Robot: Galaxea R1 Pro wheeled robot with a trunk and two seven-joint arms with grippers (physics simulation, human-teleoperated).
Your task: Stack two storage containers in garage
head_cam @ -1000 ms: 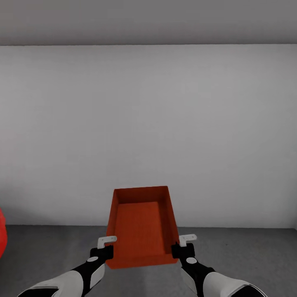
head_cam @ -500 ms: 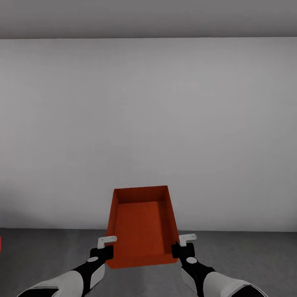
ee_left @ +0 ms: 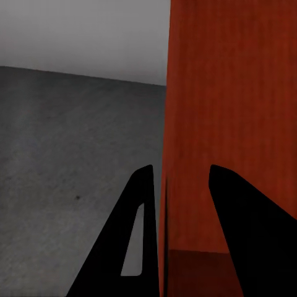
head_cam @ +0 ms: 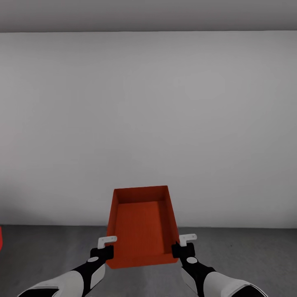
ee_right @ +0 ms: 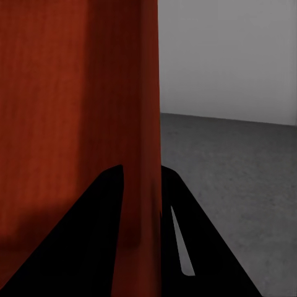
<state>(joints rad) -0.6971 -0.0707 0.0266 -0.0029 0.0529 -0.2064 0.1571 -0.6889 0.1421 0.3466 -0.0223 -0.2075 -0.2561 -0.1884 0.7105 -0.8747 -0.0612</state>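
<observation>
I carry one storage container point(head_cam: 142, 225) between my two arms, held out in front of my trunk and above the floor point(head_cam: 247, 255), with the pale grey wall point(head_cam: 148, 123) of the garage straight beyond it. My left gripper point(head_cam: 108, 246) pinches the container's left side wall near the corner closest to me: on the left wrist camera one finger point(ee_left: 127, 247) lies outside the orange-red wall and the other inside, the wall clamped between them. My right gripper point(head_cam: 185, 245) does the same on the right side wall, its fingers point(ee_right: 102, 235) straddling that wall. I grip both sides because the bin is wide and open-topped; one pinch alone would let it swing or twist, while two opposed pinches keep it level, opening upward. A sliver of red point(head_cam: 1, 238) shows well to the left of the container, at the floor's edge. The container is empty and touches nothing but my fingers. I judge the carrying is nearly done and setting down on this concrete-like floor comes next.
</observation>
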